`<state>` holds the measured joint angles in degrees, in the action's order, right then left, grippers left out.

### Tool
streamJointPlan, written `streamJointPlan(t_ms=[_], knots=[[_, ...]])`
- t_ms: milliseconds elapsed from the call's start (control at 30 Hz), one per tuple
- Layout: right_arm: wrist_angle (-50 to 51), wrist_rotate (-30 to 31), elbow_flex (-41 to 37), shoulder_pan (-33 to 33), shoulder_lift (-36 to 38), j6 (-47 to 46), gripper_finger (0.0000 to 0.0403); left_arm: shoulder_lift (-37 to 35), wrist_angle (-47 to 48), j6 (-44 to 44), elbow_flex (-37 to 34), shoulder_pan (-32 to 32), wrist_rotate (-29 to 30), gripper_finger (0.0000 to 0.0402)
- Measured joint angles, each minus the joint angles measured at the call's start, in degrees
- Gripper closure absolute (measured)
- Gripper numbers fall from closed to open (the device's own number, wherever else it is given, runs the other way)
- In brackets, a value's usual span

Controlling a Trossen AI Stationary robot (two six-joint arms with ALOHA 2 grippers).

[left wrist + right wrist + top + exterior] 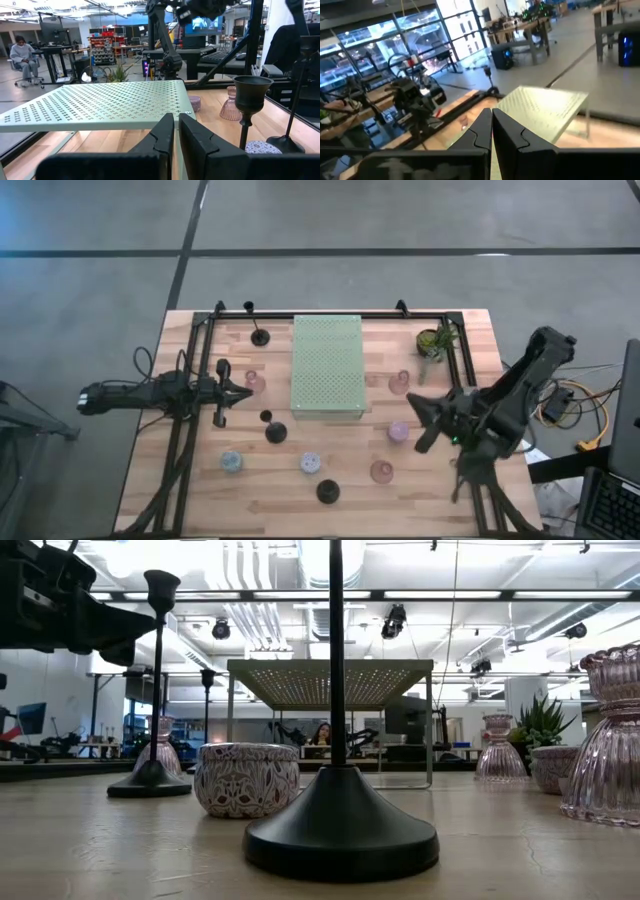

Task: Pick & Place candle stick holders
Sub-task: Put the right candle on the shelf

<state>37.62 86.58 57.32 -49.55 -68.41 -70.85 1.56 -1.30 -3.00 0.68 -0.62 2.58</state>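
Candle stick holders stand scattered on the wooden table around a pale green perforated stand point(325, 368). Black thin-stemmed ones point(275, 430) point(327, 492) point(260, 335), pink glass ones point(255, 382) point(402, 380) point(381, 471), lilac round ones point(398, 432) point(310, 464) and a blue one point(232, 463) each rest on their bases. My left gripper point(245, 390) point(176, 131) hovers shut at the stand's left side, pointing level toward the table's right. My right gripper point(410, 402) point(491, 122) is shut above the table right of the stand, pointing toward the left arm. Neither holds anything.
A small potted plant point(435, 340) stands at the far right. A black frame point(330, 313) runs along the table's far edge and down both sides. In the low view a black holder point(338, 830) stands closest, with a patterned round one point(246, 778) behind it.
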Motion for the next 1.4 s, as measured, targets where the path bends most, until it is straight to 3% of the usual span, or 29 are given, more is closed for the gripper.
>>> streamJointPlan(t_ms=[233, 467, 767, 900, 1067, 1400], knots=[[5.6, -11.09, 0.0, 0.02, -6.14, -14.35, 0.0394, -0.01, 0.0, 0.01, -0.01, 0.0, 0.01, 0.0369], [22.14, -27.05, 0.3, -0.07, -10.67, -33.29, 0.0394, 0.0, 0.0, 0.0, 0.0, 0.0, 0.0, 0.0369], [30.49, -43.73, 0.31, -3.25, -19.03, -44.7, 0.0394, 0.0, 0.0, 0.0, 0.0, 0.0, 0.0, 0.0369], [31.04, -47.78, 0.31, -5.14, -23.21, -48.55, 0.0394, 0.0, 0.0, 0.0, 0.01, 0.0, -0.01, 0.0369], [31.24, -51.37, 0.31, -6.59, -27.67, -48.72, 0.0394, 0.0, 0.0, 0.0, 0.01, 0.0, 0.01, 0.0369], [30.08, -53.36, -0.16, -7.33, -31.03, -39.69, 0.0389, 0.0, 0.0, 0.0, -0.01, 0.0, 0.01, 0.0369]])
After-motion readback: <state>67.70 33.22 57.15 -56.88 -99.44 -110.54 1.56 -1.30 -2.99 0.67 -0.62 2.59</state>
